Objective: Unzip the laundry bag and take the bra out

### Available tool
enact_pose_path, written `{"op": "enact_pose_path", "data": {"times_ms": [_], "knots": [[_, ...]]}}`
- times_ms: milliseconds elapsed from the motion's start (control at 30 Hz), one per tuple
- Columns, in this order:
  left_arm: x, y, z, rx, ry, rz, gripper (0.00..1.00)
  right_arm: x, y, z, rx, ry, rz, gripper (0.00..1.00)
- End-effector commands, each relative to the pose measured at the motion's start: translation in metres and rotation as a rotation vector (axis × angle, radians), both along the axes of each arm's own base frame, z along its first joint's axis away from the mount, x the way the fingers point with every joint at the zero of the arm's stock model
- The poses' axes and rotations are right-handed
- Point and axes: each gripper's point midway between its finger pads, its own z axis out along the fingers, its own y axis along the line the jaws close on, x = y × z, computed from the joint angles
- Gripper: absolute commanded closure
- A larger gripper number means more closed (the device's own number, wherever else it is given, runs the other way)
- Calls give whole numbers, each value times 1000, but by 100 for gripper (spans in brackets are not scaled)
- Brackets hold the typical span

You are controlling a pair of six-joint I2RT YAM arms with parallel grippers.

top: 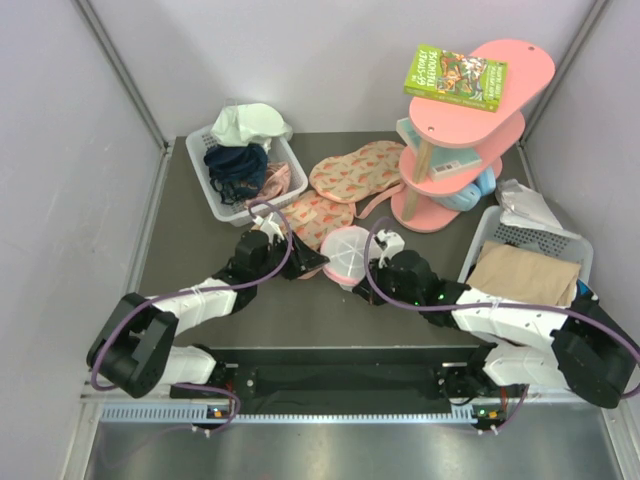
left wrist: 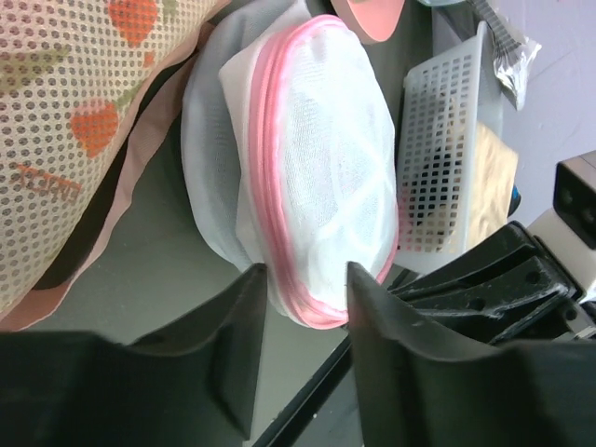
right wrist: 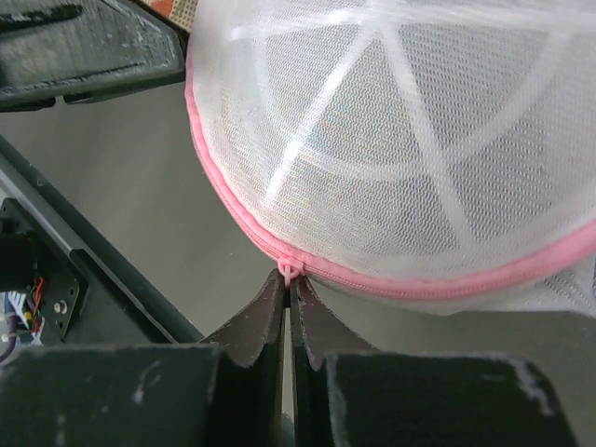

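Right wrist view: right gripper [right wrist: 290, 279] pinches the laundry bag's [right wrist: 410, 140] pink zip pull; left gripper [left wrist: 305, 279] straddles its edge, jaws apart; contents unreadable through mesh.

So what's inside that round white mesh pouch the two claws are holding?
Only white mesh and ribs show through the laundry bag; its pink zip looks closed, and the contents cannot be made out. The right gripper pinches the zip pull, and the left gripper straddles the rim.

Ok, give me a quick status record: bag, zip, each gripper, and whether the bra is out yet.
bag: laundry bag on the table between both arms, dome up
zip: pink trim looks closed along the visible stretch
right gripper: shut on the zip pull
left gripper: open, fingers straddling the bag's pink rim
bra: not visible outside the bag; mesh too cloudy to see inside
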Motion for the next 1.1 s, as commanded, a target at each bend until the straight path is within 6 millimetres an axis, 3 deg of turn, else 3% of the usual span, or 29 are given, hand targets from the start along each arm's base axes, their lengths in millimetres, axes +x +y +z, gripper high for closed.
{"op": "enact_pose_path", "data": {"times_ms": [0, 233, 400, 500, 567, 633, 1067], "knots": [[4, -1, 12, -33, -38, 6, 51, 4, 20, 17, 65, -35, 50, 100], [-3, -11, 7, -42, -22, -22, 47, 4, 28, 22, 78, -43, 67, 100], [-8, -18, 0, -46, -4, -43, 52, 6, 37, 30, 101, -54, 78, 100], [-7, -19, 0, -46, -7, -41, 69, 7, 41, 34, 112, -60, 87, 100], [-7, -18, 0, -37, -8, -36, 89, 8, 43, 35, 114, -62, 90, 100], [-5, -17, 2, -27, -19, -31, 100, 7, 42, 34, 109, -58, 90, 100], [3, -2, 4, 9, -40, -5, 100, 19, 8, 22, 41, -42, 1, 100]]}}
